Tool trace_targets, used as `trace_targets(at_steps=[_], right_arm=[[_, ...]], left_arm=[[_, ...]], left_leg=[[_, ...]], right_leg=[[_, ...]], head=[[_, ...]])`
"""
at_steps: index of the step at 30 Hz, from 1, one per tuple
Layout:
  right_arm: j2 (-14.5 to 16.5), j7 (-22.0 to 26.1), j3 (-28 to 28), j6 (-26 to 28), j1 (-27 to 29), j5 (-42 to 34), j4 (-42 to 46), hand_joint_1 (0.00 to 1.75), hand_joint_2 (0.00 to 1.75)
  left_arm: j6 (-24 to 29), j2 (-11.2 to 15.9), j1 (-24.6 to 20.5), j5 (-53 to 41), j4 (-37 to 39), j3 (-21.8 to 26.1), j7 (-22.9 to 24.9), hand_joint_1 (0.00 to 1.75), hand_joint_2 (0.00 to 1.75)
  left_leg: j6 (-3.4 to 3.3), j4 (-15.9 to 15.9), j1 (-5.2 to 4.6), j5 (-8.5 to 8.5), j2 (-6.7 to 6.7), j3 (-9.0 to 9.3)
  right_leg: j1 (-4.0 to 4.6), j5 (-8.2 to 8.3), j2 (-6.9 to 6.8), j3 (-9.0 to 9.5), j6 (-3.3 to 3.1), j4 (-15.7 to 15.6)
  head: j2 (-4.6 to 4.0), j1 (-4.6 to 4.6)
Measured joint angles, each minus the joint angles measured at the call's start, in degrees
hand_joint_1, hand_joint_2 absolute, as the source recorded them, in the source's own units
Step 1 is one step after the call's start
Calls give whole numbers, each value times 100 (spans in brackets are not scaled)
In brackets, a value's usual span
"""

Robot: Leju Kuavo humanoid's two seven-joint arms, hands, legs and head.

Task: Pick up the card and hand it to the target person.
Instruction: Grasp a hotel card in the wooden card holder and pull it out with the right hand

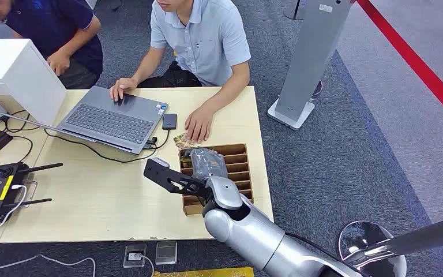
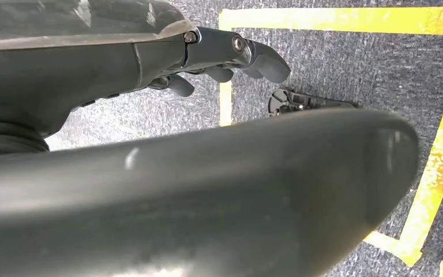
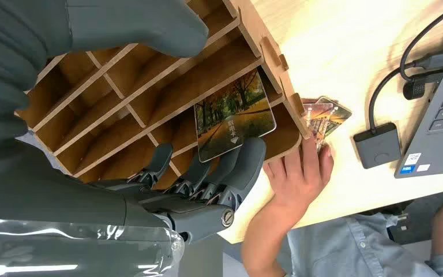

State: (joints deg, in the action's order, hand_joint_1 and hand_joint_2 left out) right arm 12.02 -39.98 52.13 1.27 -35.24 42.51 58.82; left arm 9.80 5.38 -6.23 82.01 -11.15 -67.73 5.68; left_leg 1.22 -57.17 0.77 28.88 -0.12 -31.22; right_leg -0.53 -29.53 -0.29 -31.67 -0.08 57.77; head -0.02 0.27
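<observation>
The right hand (image 3: 207, 173) hovers spread and empty over the wooden slotted organiser (image 3: 150, 86) on the counter (image 1: 104, 196), its fingertips (image 3: 252, 151) just short of the card (image 3: 235, 113), which leans in the end slot directly beyond them, long axis across the fingers.

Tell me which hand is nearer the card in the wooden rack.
Right. The right hand reaches over the rack, its fingertips at the card standing in a slot. The left hand hangs over carpet with yellow tape, with no rack or card near it.
</observation>
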Motion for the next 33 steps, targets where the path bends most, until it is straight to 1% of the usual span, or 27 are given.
trace_targets(at_steps=[2,9,17,24,30,33], right_arm=[[0,0,1,0,-1,2,-2,66,175],[1,0,3,17,-4,-1,-26,52,175],[0,0,6,20,-2,-14,-69,51,175],[0,0,7,20,-2,-14,-91,58,175],[0,0,7,14,-2,-60,-92,75,175],[0,0,6,13,-4,-60,-92,74,175]], left_arm=[[-1,0,0,0,0,0,0,0,0],[-7,0,0,0,0,-2,0,0,0],[-11,0,0,0,0,-5,0,0,0],[-12,0,0,0,0,-7,11,0,0],[-11,0,0,5,0,-7,11,0,0],[-10,0,0,7,0,-7,11,0,0]], left_leg=[[0,0,0,0,0,0],[0,0,0,0,0,0],[0,0,0,0,0,0],[0,0,0,0,0,0],[0,0,0,0,0,0],[0,0,0,0,0,0]], right_leg=[[0,0,0,0,0,0],[0,0,0,0,0,0],[0,0,0,0,0,0],[0,0,0,0,0,0],[0,0,0,0,0,0],[0,0,0,0,0,0]], head=[[0,1],[0,-1],[0,-1],[0,0],[0,-1],[0,-1]])
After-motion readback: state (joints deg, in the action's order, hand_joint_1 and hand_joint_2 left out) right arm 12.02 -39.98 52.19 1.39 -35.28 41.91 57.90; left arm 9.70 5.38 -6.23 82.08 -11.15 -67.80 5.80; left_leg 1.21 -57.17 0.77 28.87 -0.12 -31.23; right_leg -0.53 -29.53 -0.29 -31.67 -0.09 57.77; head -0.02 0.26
